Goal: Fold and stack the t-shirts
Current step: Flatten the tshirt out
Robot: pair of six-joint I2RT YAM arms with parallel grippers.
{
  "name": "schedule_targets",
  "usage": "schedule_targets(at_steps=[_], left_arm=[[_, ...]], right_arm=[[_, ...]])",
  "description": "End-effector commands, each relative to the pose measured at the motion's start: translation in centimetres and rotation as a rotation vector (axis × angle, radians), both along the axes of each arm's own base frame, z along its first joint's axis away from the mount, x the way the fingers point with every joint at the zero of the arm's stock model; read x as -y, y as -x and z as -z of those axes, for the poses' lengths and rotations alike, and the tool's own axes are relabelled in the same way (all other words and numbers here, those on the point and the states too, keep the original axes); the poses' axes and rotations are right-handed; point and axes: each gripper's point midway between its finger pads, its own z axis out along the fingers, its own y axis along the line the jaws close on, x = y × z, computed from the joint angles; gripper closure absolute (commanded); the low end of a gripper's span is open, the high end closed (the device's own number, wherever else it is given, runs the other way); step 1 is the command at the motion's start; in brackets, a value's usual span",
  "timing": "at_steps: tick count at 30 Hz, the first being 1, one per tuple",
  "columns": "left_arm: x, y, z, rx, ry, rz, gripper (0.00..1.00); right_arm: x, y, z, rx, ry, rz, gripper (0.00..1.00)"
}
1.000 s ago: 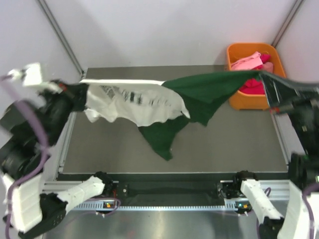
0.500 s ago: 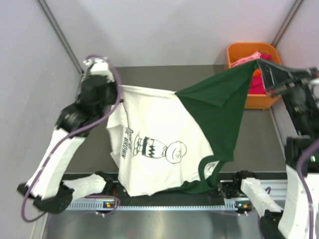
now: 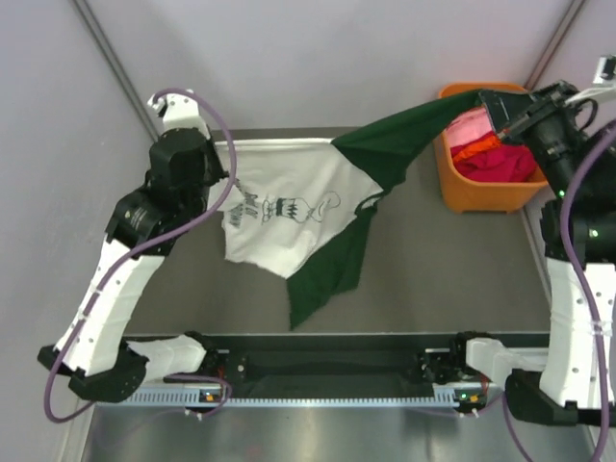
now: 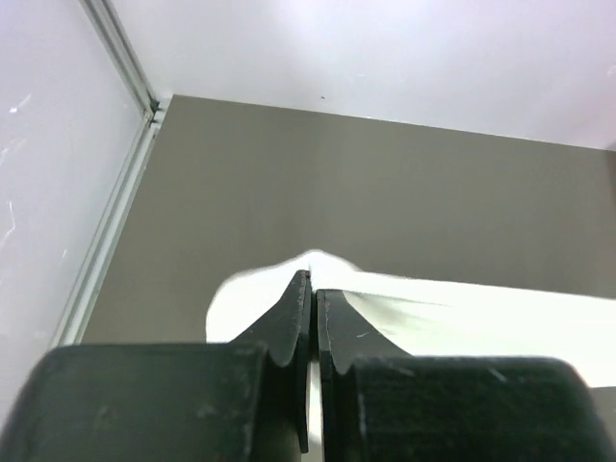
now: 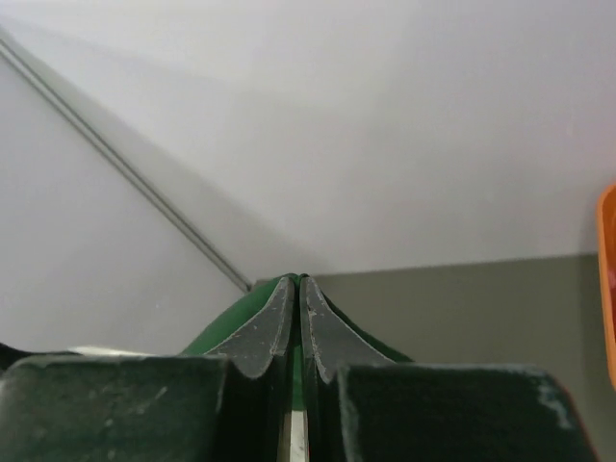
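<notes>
From above, I see my left end effector (image 3: 219, 146) pinched shut on the top corner of the white and green t-shirt (image 3: 289, 207), at the far left of the counter (image 3: 443, 279). My right end effector (image 3: 488, 102) is pinched shut on a green sleeve of the same t-shirt (image 3: 395, 144), up high by the orange bin (image 3: 481, 197) at the far right. The shirt hangs in one long line from left to right between my two end effectors. Its white body is on my left side and its green sleeve is on my right. They are joined in the middle, and a green tail hangs down toward the near edge. I cannot tell if that tail touches the counter. In my left wrist view, the two fingers are pressed together with white cloth (image 4: 433, 318) squeezed between them, and the cloth runs off to the right over the gray counter. In my right wrist view, the fingers are closed too, with green cloth (image 5: 231, 322) peeking out on both sides of them. I think the next move depends on this line. The shirt stretches sideways from each end effector toward the other. My left arm is nearest the white body and my right arm is nearest the green sleeve, so both should work together.
</notes>
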Motion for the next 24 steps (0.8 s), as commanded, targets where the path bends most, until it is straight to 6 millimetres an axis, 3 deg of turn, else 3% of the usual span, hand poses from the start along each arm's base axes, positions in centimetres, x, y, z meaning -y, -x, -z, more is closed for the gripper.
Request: schedule_targets(at_steps=[1, 2, 4, 6, 7, 9, 10, 11, 12, 13, 14, 19, 24], left_arm=[[0.2, -0.2, 2.9, -0.026, 0.009, 0.002, 1.0], [0.7, 0.0, 3.7, -0.039, 0.041, 0.018, 1.0], [2.1, 0.0, 8.5, -0.133, 0.049, 0.069, 1.0], [3.2, 0.4, 11.7, -0.198, 0.083, 0.107, 1.0], [4.3, 0.8, 15.1, -0.27, 0.088, 0.158, 1.0], [5.7, 1.5, 18.4, -0.343, 0.13, 0.202, 1.0], [7.1, 1.9, 19.9, -0.379, 0.163, 0.264, 1.0], [7.3, 2.6, 23.0, -0.45, 0.166, 0.268, 1.0], [7.8, 3.1, 24.4, -0.487, 0.169, 0.282, 1.0], [8.3, 3.5, 25.5, -0.517, 0.177, 0.298, 1.0], [8.9, 4.1, 27.2, -0.562, 0.182, 0.315, 1.0], [11.6, 5.5, 30.0, -0.645, 0.148, 0.398, 1.0], [13.8, 5.3, 32.7, -0.736, 0.136, 0.45, 1.0]], right_arm=[[1.7, 5.2, -6.8, 0.246, 0.014, 0.105, 1.0], [1.9, 5.3, -6.7, 0.245, 0.015, 0.114, 1.0], [1.9, 5.1, -5.2, 0.216, 0.025, 0.116, 1.0], [1.6, 5.2, -3.7, 0.188, 0.034, 0.098, 1.0], [1.6, 4.0, -1.1, 0.127, 0.036, 0.096, 1.0], [1.7, 3.9, 1.4, 0.086, 0.036, 0.102, 1.0], [2.0, 2.6, 4.7, 0.011, 0.037, 0.111, 1.0], [2.1, 2.4, 6.2, -0.017, 0.036, 0.121, 1.0], [2.4, 2.3, 7.4, -0.037, 0.034, 0.138, 1.0], [2.6, 1.6, 10.2, -0.099, 0.038, 0.143, 1.0], [2.7, 1.4, 11.3, -0.122, 0.036, 0.149, 1.0], [3.6, -0.3, 17.3, -0.258, 0.051, 0.191, 1.0], [4.0, -2.0, 20.7, -0.335, 0.057, 0.209, 1.0]])
